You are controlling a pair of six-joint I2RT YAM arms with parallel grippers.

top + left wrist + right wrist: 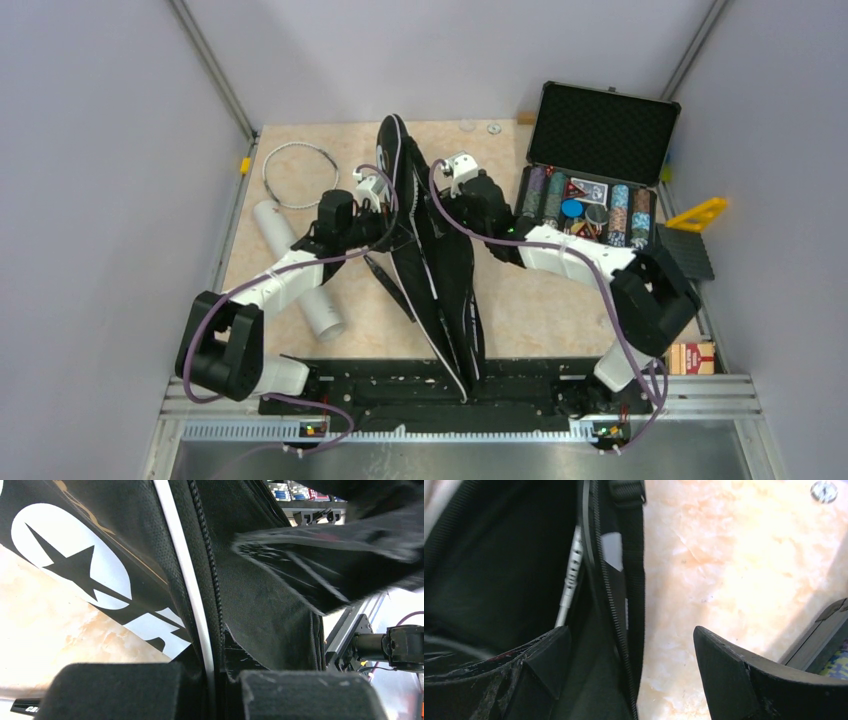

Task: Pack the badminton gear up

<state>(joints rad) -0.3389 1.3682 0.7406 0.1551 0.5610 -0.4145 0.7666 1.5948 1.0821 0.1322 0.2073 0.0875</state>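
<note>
— So where's the gear?

— Most of it centres on the long black racket-shaped fabric bag (435,250), which runs up the middle of the marbled beige table (560,310). It's propped up with its zip mouth gaping.

— Propped how?

— The left gripper (212,692) is clenched on the bag's white-piped rim on its left side. I'd say it's pinning that flap up so the mouth stays wide.

— And the other one?

— The right gripper (631,665) is at the bag's right wall, spread fully and holding nothing. One finger sits inside the mouth and the other hangs outside over the table, so the zip edge runs between them. It looks placed to take that side or to back away from it.

— Anything inside?

— There's a thin pale racket shaft (571,575), tucked against the inner wall.

— What's left out?

— To the bag's left a white cylindrical tube (295,270) lies flat. Beyond it is a thin white-framed racket head (300,175). Both are apart from the bag.

— And that case?

— The open black hard case of coloured poker chips (600,170) is well to the bag's right. It isn't part of this job.
</note>
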